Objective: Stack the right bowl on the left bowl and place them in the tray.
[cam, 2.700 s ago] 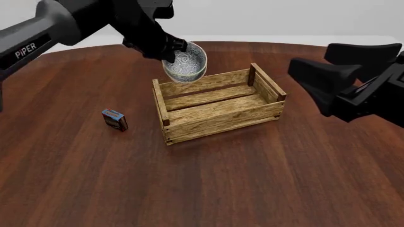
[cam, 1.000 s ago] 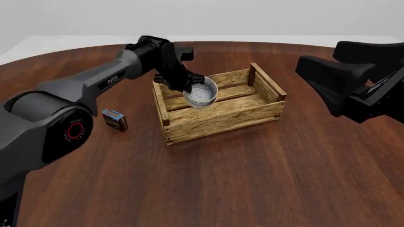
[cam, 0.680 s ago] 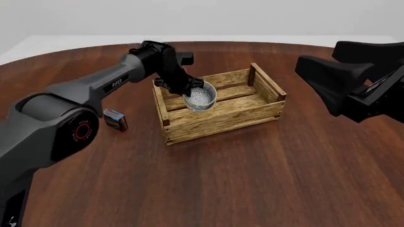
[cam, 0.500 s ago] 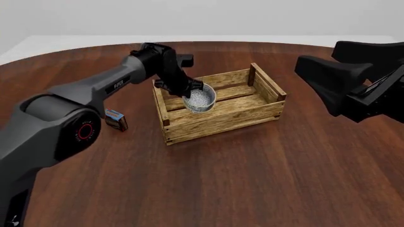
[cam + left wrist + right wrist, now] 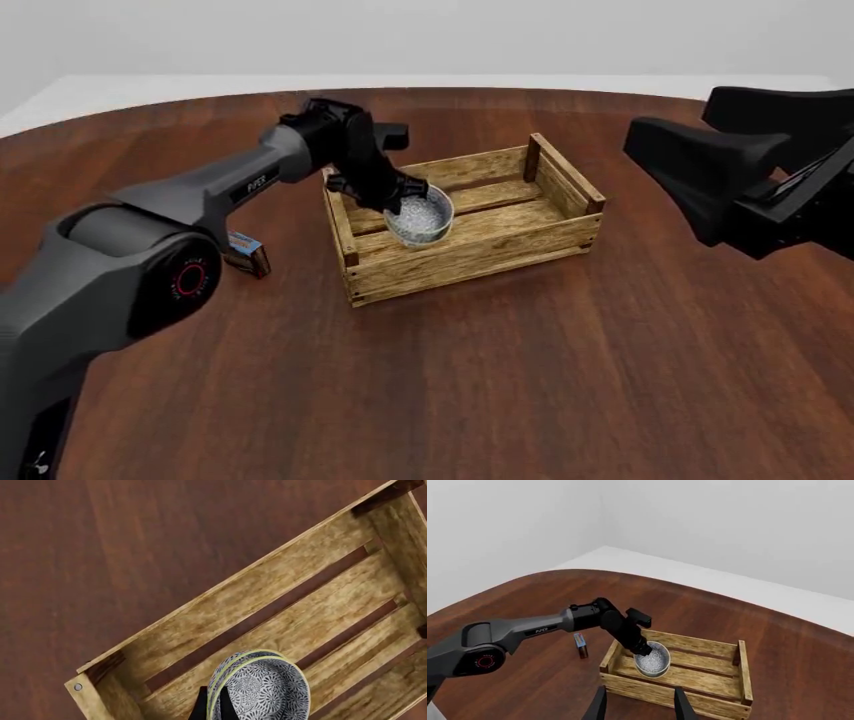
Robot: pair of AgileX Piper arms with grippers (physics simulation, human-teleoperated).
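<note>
Grey left arm [image 5: 200,195], red-ringed joint.

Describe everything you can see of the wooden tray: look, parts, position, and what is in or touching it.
The tray is a light-brown slatted wooden crate with darker corner posts, resting askew on the brown table. Gaps show between its floor slats. Inside its left end, the left tool holds the stacked bowls low over the floor; contact cannot be judged.

Dark wood table in a plain pale room

The round-edged brown table [image 5: 534,380] has a visible grain and fills most of the view. Beyond its far edge lies a light floor [image 5: 707,577], with bare whitish walls [image 5: 514,520] meeting at a corner under even light.
</note>
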